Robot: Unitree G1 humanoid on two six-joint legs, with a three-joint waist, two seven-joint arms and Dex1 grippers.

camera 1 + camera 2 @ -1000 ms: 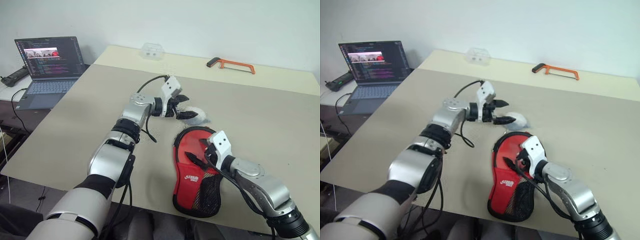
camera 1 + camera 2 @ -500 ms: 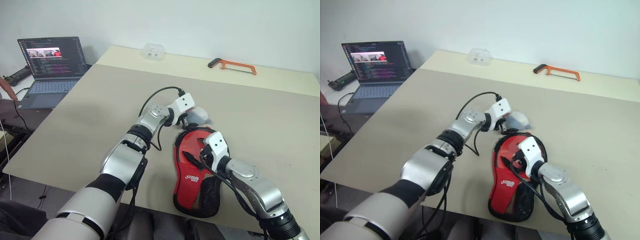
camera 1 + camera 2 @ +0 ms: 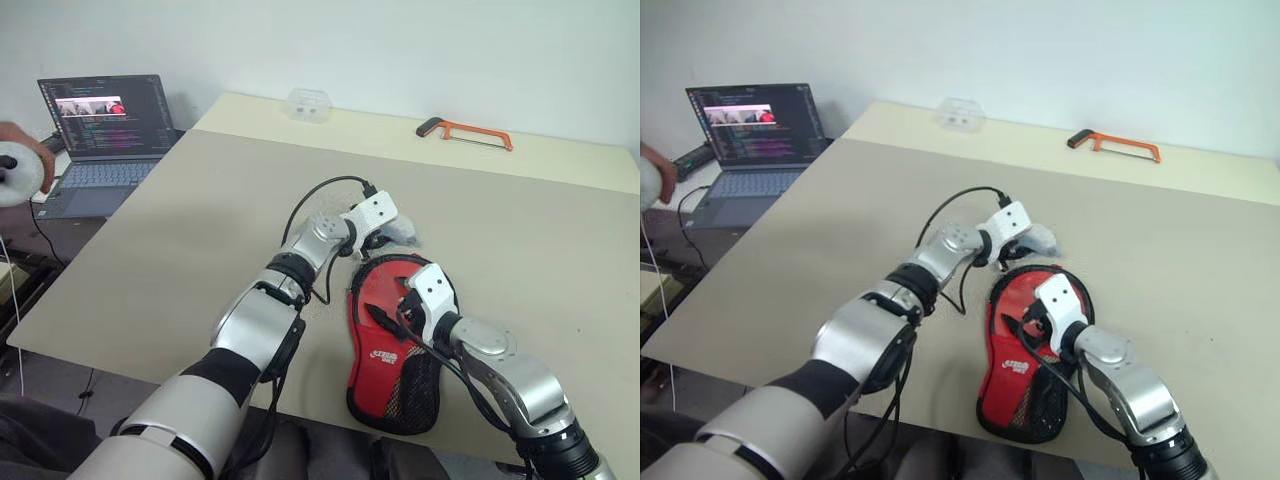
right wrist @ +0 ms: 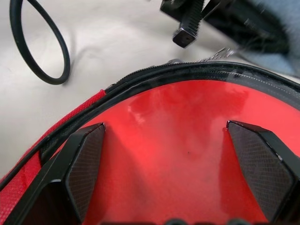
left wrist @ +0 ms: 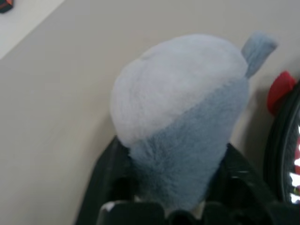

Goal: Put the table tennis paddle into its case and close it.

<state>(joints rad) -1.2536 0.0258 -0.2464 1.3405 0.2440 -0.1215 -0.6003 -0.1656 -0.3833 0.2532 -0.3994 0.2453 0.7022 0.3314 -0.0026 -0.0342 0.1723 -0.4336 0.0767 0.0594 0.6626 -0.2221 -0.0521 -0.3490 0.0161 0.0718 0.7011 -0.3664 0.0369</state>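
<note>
Case (image 3: 385,345), red, unzipped, at counter's (image 3: 180,230) near edge, paddle (image 4: 187,140) inside. Right gripper (image 4: 178,159): jaws open over paddle face. Left gripper (image 5: 173,187): jaws clamped on grey-white plush toy (image 5: 183,112) just beside case.

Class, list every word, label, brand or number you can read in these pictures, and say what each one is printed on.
White lettering on the red side of the case: a short logo, too small and blurred to read.
Laptop screen: lines of text and a picture strip, too small to read.
Hacksaw, grey plush toy and paddle: no writing visible.
</note>
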